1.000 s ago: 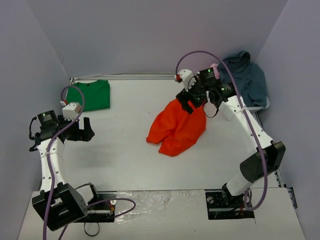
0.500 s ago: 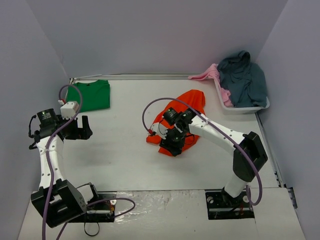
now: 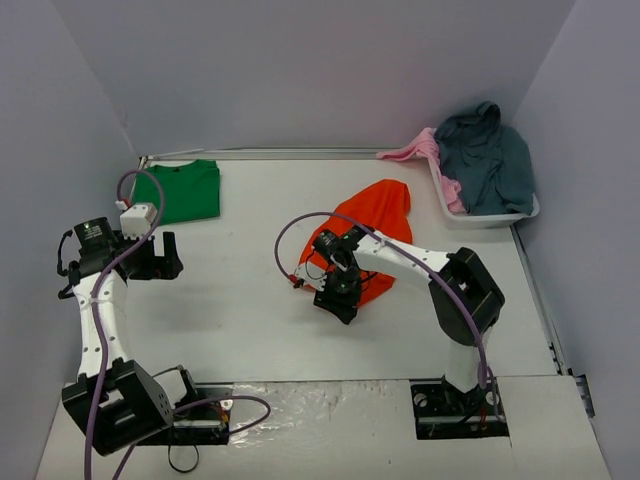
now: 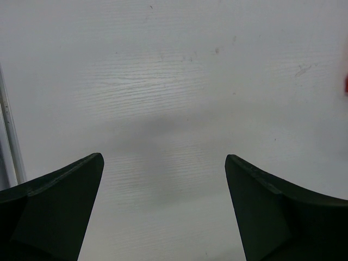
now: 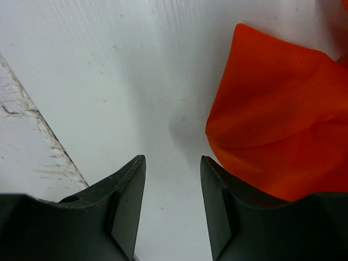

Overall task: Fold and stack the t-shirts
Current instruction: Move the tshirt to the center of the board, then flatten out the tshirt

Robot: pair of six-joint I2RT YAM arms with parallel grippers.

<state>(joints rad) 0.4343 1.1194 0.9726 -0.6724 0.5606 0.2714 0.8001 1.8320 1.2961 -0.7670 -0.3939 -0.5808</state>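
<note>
Top external view: the right end effector has been brought from the far end of the orange t-shirt to its near-left edge. Its jaws have been narrowed, with only bare counter between them. The shirt lies released and crumpled mid-counter, so folding is judged barely begun. Its long axis runs near-left to far-right. The green t-shirt lies at the far-left corner. The left end effector is held wide, empty.
</note>
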